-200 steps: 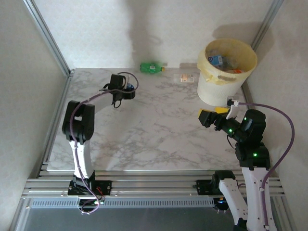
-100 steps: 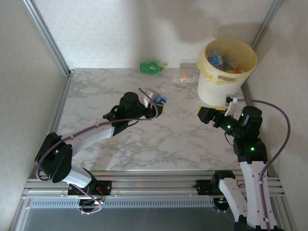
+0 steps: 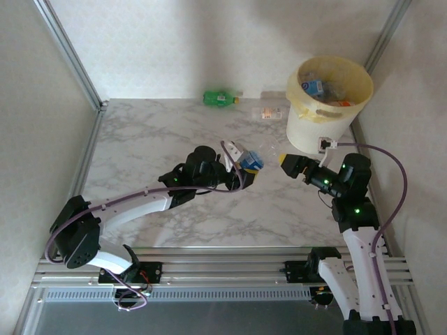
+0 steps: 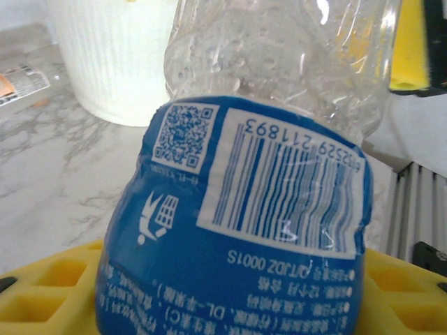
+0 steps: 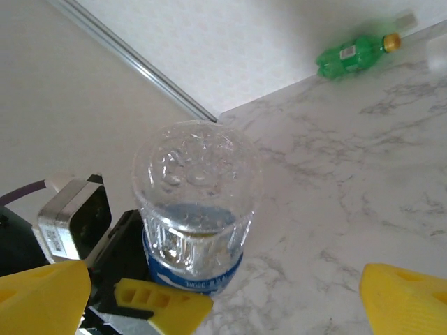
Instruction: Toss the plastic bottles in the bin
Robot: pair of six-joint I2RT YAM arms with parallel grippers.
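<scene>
One clear bottle (image 4: 279,56), blue label (image 4: 230,286) with barcode (image 4: 279,199) and QR code (image 4: 185,136), clamped in left hand (image 3: 246,166), right hand (image 3: 288,164) open

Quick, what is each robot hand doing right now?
Left gripper: shut on the small clear plastic bottle with the blue label.
Right gripper: open, holding nothing.

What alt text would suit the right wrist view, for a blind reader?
A clear plastic bottle with a blue label, gripped by the left fingers, points its base at the camera. The open right fingers frame the bottom corners; a green bottle lies on the marble table behind.
</scene>
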